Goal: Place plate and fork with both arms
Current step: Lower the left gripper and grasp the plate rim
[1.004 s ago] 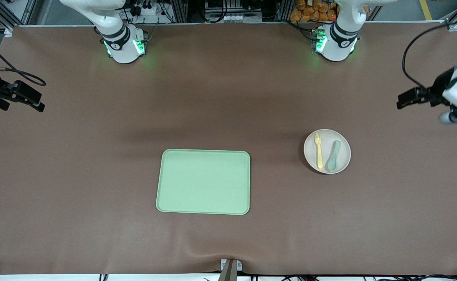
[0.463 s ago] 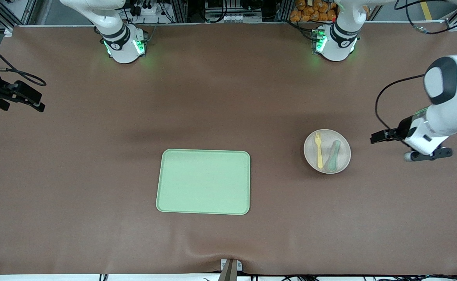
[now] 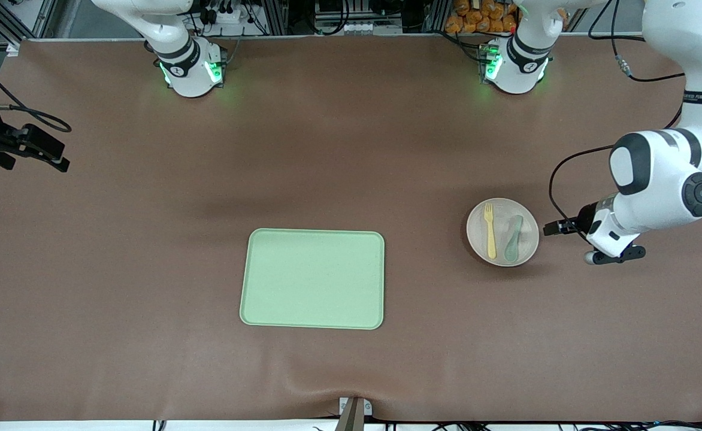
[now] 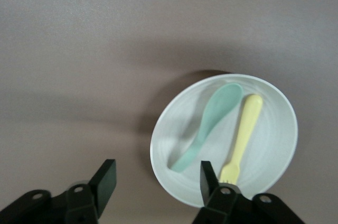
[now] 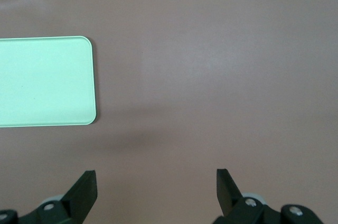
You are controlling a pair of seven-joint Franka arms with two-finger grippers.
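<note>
The pale beige-pink plate (image 3: 501, 222) lies on the table toward the left arm's end. The pale-yellow fork (image 3: 490, 230) lies on it, beside a grey-green spoon (image 3: 513, 238). My left gripper (image 3: 551, 228) is open and empty, just off the plate's edge on the left arm's side. In the left wrist view the gripper (image 4: 157, 174) straddles the plate's (image 4: 274, 145) rim, with the fork (image 4: 244, 131) and spoon (image 4: 208, 126) lying ahead of it. My right gripper (image 3: 57, 163) waits open over the right arm's end of the table; it also shows in the right wrist view (image 5: 156, 182).
A rectangular light-green tray (image 3: 312, 279) lies mid-table, nearer to the front camera than the plate; its corner shows in the right wrist view (image 5: 45, 81). The brown mat (image 3: 147, 269) covers the table. A cable loops from the left wrist.
The left arm has swung in from the table's end and come down beside the plate. The right arm, plate, fork and tray have not moved.
</note>
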